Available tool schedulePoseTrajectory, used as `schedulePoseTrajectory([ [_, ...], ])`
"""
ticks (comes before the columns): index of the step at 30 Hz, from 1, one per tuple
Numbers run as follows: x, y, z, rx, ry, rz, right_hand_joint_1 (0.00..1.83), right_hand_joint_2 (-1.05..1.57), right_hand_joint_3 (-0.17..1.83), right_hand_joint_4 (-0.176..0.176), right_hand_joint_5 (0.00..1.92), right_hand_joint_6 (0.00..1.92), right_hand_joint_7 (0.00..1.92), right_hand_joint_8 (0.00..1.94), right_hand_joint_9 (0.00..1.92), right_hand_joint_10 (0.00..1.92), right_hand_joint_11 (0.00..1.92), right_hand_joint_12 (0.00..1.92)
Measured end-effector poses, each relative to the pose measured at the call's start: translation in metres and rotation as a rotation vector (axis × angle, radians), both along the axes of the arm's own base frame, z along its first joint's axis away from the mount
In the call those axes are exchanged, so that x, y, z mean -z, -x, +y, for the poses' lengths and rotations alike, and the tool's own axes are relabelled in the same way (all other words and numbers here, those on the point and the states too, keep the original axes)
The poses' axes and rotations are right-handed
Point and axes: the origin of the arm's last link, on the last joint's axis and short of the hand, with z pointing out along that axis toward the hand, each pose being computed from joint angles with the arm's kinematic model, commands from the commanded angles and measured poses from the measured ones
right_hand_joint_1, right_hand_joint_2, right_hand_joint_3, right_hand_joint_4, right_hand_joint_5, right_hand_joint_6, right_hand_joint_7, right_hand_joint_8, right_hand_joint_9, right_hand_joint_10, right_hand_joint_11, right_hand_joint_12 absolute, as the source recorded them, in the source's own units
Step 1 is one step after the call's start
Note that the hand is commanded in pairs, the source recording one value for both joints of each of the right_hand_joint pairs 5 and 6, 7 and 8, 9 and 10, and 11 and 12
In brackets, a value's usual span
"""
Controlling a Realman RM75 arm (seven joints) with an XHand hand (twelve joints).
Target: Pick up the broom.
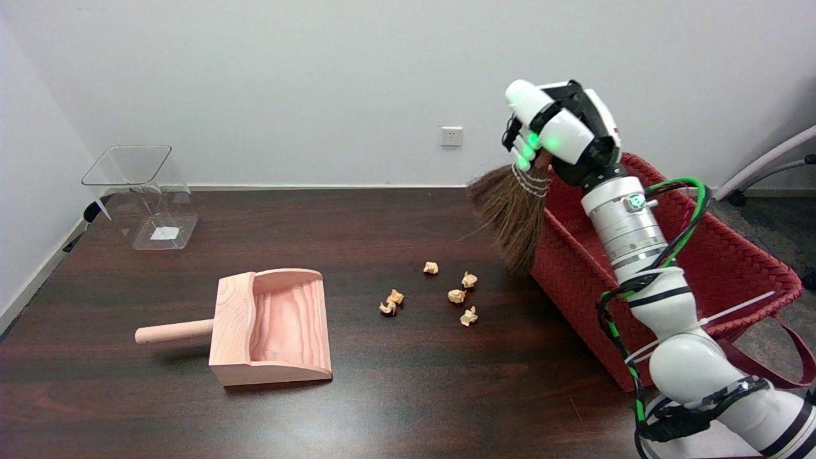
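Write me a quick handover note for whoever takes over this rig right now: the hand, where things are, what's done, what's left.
Right hand: raised, gripping the small brown straw broom by its handle top, bristles hanging down.
Broom: in the air beside the red woven basket, bristle tips low over the dark wooden table.
Nearby: crumpled paper scraps, light wooden dustpan, clear plastic bin.
Done: broom appears picked up.
Left: keep the grip secure.
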Motion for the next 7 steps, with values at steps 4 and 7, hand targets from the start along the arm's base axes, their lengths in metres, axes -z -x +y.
schedulePoseTrajectory([
  [4, 0.004, 0.008, -0.004, 0.037, 0.018, 0.035, 0.95, 1.57, 1.67, 0.0, 1.92, 1.92, 1.92, 1.92, 1.92, 1.92, 1.92, 1.92],
  [7, 0.007, 0.014, -0.006, 0.057, 0.036, 0.063, 0.98, 1.57, 1.65, 0.0, 1.92, 1.92, 1.92, 1.92, 1.92, 1.92, 1.92, 1.92],
])
